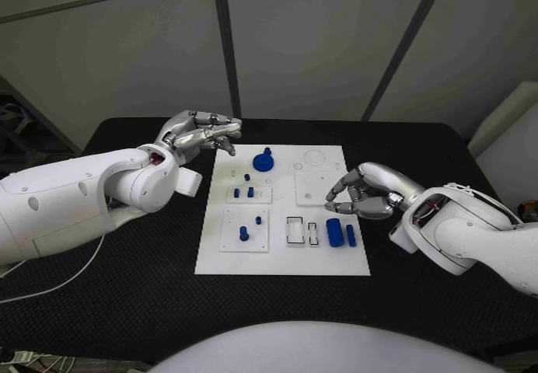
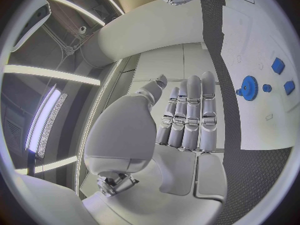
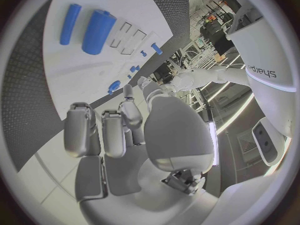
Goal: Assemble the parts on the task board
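With both the left hand (image 1: 200,134) and the right hand (image 1: 361,194) curled and holding nothing, a careless reach could scatter the loose blue parts (image 1: 334,231) lying mid-frame on the white board (image 1: 325,260).

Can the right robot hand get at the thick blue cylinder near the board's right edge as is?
Probably yes. The right robot hand hovers just beyond the thick blue cylinder, holding nothing. Only the thin blue rod lies close beside it, which could crowd the fingers.
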Robot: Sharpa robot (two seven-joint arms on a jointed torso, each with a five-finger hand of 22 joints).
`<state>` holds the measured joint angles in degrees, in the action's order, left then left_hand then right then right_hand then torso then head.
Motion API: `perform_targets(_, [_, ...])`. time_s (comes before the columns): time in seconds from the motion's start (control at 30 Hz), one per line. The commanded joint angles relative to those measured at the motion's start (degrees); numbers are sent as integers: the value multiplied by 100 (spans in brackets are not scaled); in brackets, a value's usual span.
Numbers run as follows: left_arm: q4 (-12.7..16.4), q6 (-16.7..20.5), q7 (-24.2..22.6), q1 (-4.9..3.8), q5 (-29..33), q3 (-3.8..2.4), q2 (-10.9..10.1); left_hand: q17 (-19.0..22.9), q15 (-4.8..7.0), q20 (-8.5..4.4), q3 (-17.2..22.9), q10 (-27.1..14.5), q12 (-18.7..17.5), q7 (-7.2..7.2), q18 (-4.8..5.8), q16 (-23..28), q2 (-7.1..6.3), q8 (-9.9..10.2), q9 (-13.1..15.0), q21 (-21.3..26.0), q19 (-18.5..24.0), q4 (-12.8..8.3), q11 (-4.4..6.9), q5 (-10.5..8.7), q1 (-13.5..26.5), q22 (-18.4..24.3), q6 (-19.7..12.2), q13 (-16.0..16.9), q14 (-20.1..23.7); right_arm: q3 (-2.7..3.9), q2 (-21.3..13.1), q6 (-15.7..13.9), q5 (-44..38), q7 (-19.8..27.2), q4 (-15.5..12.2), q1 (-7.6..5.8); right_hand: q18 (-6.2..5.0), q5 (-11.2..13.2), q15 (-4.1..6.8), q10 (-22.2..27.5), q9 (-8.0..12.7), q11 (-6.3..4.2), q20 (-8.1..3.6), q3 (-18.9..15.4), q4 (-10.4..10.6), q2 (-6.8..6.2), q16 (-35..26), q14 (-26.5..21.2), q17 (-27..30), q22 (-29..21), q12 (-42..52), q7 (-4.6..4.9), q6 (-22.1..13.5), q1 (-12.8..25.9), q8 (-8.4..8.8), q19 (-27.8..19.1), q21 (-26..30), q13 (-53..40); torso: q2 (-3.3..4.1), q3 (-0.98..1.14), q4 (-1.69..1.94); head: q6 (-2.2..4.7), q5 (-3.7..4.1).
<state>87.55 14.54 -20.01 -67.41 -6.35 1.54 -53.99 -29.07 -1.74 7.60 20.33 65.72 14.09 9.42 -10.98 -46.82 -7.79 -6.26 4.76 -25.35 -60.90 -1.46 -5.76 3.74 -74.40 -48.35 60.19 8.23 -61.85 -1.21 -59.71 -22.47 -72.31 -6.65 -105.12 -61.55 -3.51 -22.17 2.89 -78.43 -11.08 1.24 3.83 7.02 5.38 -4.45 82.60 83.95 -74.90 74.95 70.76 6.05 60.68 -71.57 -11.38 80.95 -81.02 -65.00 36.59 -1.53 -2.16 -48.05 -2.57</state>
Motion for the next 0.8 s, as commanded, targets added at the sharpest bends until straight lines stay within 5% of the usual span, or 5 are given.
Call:
perform_targets(0.03, [24, -19, -117, 0, 7, -2, 11, 24, -33, 44, -133, -26, 37, -26, 62, 62, -45, 24, -3, 82, 10, 44, 24, 13, 118, 49, -33, 15, 48, 2, -131, 95, 328, -560, -99, -7, 58, -142, -33, -97, -100, 0, 8, -152, 100, 7, 78, 381, -275, 405, 295, -13, -34, 84, -75, 57, -45, -388, -6, -11, -17, -1, 113])
perform_targets(0.13, [48, -10, -138, 8, 7, 0, 5, 87, -48, 76, -518, -42, 85, -39, 54, 207, -111, 21, 4, 285, 27, 169, 24, 9, 268, 208, -37, 67, 69, 0, -268, 82, 167, -784, -177, -5, 65, -164, -32, -125, -214, 7, 6, -312, 189, 22, 129, 391, -361, 441, 421, -17, -69, 106, -148, 76, -72, -577, -8, -18, -28, 1, 181])
perform_targets(0.4, [110, 0, -161, 59, 7, 2, -42, 115, -53, 84, -890, -83, 144, -31, 53, 294, -27, 12, 14, 439, -71, 252, 13, -2, 237, 356, -32, 135, 24, -15, -381, 104, -505, -1343, -333, 75, 77, -196, -27, -190, -465, -3, 4, -632, 352, -15, 255, 425, -582, 500, 579, -34, -148, 106, -309, 107, -114, -844, -9, -19, -21, -20, 284])
perform_targets(0.8, [136, -17, -164, 95, 7, 2, -61, 120, -55, 84, -1030, -118, 166, -25, 53, 323, 44, 5, 20, 504, -121, 262, 8, 2, 159, 418, -27, 165, 7, -31, -172, 288, -910, -1876, -307, 227, 67, -248, -47, -87, -729, 18, 21, -1004, 601, -92, 268, 421, -610, 469, 451, -16, -356, 139, -453, 68, -80, -804, -5, -10, -7, -22, 315])
